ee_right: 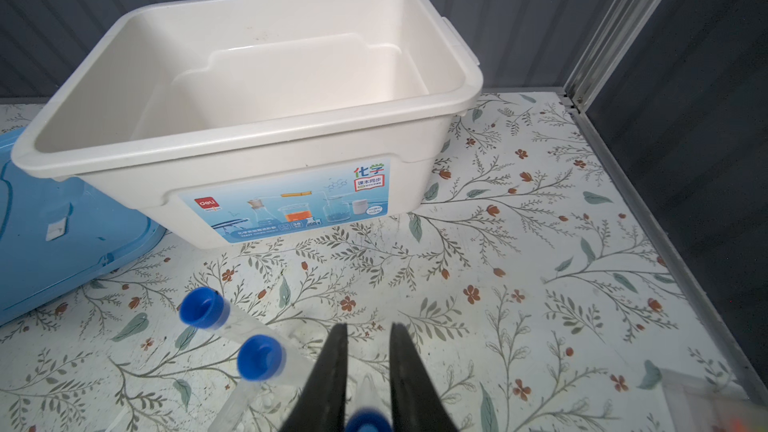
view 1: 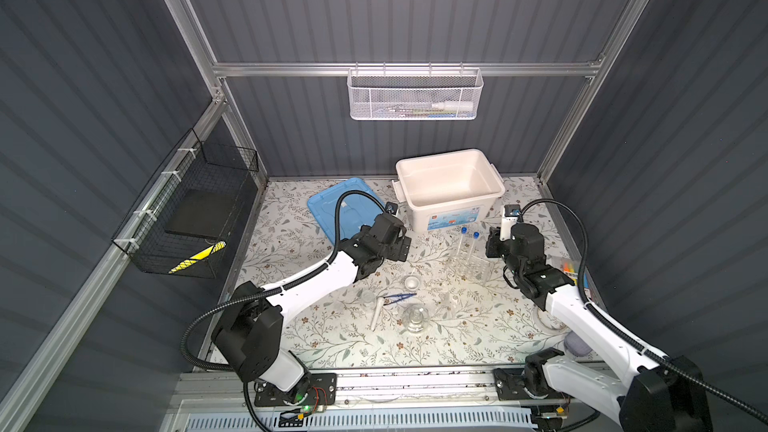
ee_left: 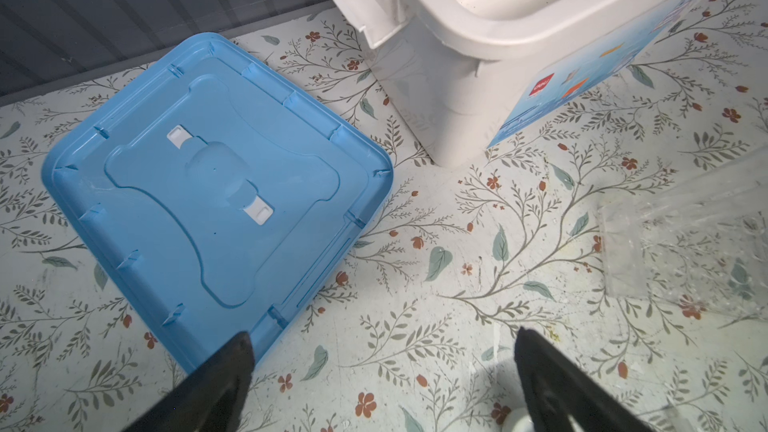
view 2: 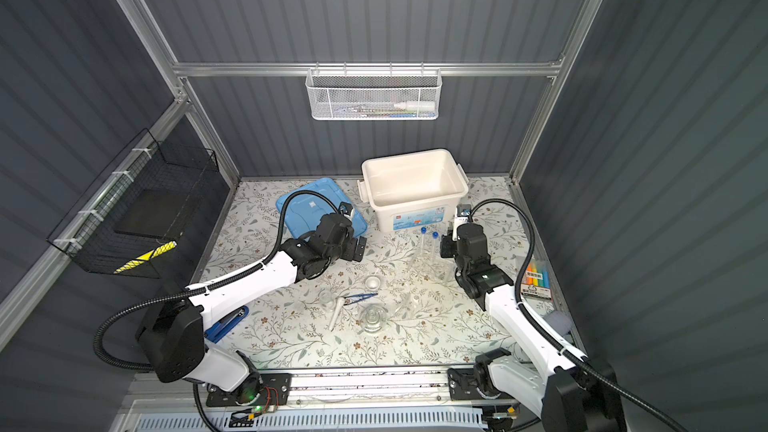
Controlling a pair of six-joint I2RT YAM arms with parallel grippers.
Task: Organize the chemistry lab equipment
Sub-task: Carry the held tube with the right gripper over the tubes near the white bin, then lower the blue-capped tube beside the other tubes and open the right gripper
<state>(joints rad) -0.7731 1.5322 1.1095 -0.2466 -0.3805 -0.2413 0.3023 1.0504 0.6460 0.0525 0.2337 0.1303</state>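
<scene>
The white plastic storage box (view 1: 440, 214) stood open at the back of the floral desk (view 1: 415, 351); in the right wrist view you saw part of its white floor. Its blue lid (view 1: 326, 209) lay underside up just left of it. On the back rail, the white mesh basket (view 1: 413, 95) held a white bottle (view 1: 453, 106) on its side. Your left gripper (view 1: 401, 249) hung released, jaws wide, above bare desk between lid and box. Right of the middle, the clear plastic tube rack (view 1: 473, 270) carried two upright blue-capped test tubes (view 1: 464, 238). Your right gripper (ee_right: 365, 326), just beside the rack, was clenched on a third blue-capped tube (ee_right: 368, 423). A pack of coloured markers (view 2: 538, 280) lay at the desk's right edge. Nearer the front lay the round clear glass vessel (view 1: 414, 317), the small white bowl (view 1: 412, 283), the white pestle (view 1: 377, 312) and the blue tweezers (view 1: 399, 297), well apart from the box. The box's label (ee_right: 291, 205) read "deli" and "化学".
</scene>
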